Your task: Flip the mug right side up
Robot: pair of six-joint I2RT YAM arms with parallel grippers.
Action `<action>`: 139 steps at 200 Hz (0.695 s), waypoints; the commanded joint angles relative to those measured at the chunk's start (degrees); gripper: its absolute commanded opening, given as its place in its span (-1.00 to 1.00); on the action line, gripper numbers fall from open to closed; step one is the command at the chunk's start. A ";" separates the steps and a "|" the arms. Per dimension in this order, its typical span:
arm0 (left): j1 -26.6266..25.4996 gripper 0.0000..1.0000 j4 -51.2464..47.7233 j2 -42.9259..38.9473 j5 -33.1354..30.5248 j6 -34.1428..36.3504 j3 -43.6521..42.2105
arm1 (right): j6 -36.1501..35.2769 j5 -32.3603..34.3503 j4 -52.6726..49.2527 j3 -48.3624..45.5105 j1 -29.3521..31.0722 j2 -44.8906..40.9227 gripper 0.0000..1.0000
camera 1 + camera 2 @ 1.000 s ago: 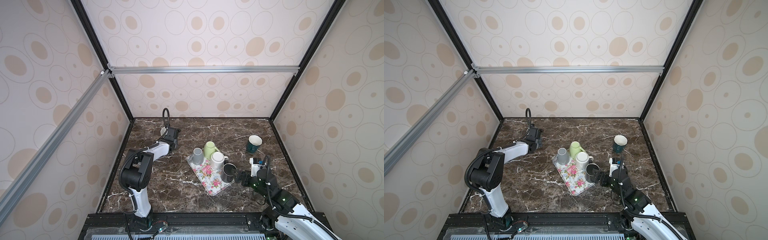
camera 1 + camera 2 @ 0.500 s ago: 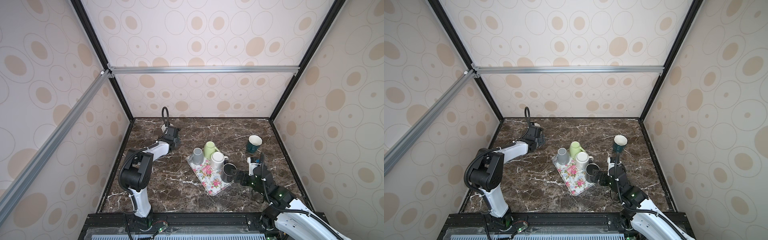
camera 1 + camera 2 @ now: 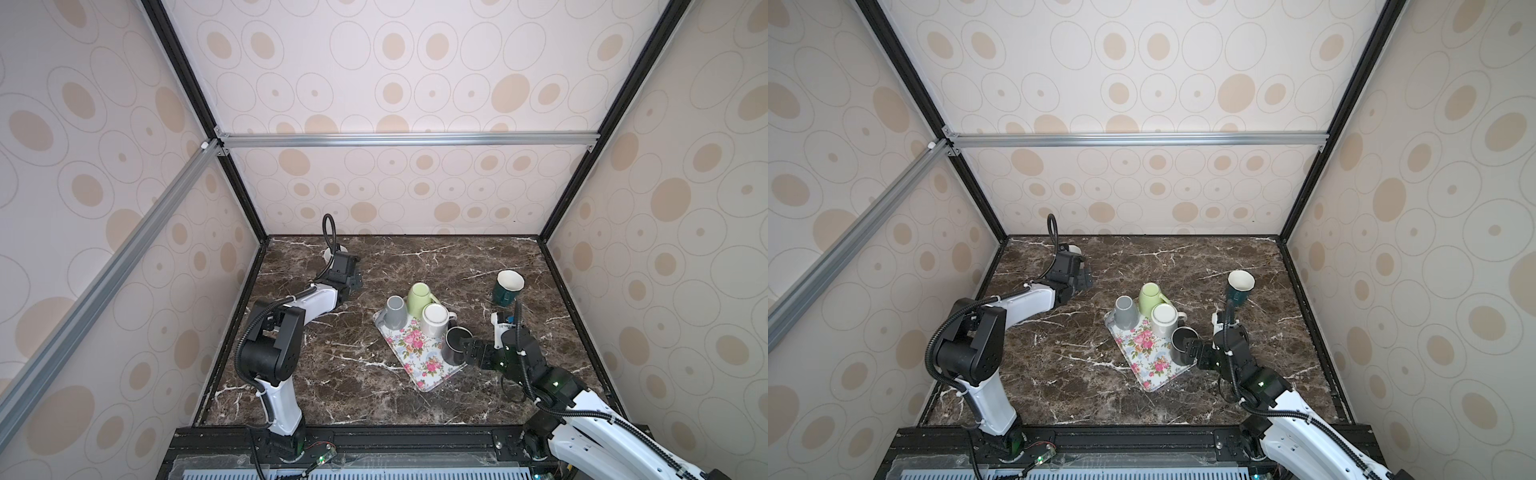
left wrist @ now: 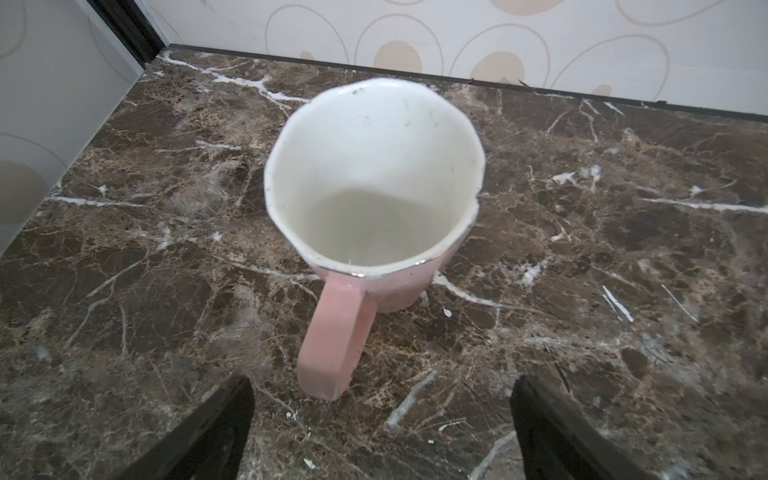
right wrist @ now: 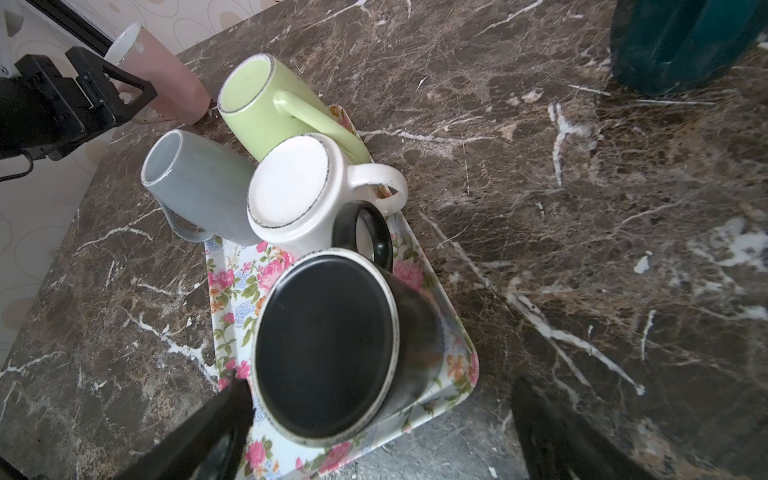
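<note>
Left pincer (image 3: 355,280): spread wide at the far left of the worktop (image 3: 374,395); nothing is held.
Pink mug (image 4: 374,178): stood mouth up just beyond the left pincer, with its handle turned toward the pincer and clear of both jaws.
Tray (image 3: 415,359): flowered, set mid-worktop and loaded with mugs.
Grey mug (image 3: 395,311), green mug (image 3: 419,297), white mug (image 3: 434,319): crowded base up at the tray's far end.
Black mug (image 3: 455,345): judged to be the task's thing. It is stood base up on the tray's near right corner, its handle turned far, close against the white mug.
Handling: a stiff, glazed, breakable body is expected, fairly heavy and slippery under the pads.
Hold: the round wall at mid-height is favoured, since the handle is hemmed in by the white mug. A lift clear of the tray is judged necessary before any rotation.
Right pincer (image 3: 467,352): spread wide at the black mug's right side. One jaw is seen just beside the wall and the other apart; nothing is pinched.
Teal mug (image 3: 507,286): stood mouth up at the far right, well apart.
</note>
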 commanded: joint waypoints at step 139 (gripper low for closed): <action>-19.17 0.96 17.17 -23.97 14.59 2.31 -27.37 | 4.66 -5.47 -14.90 11.54 0.18 -1.54 0.99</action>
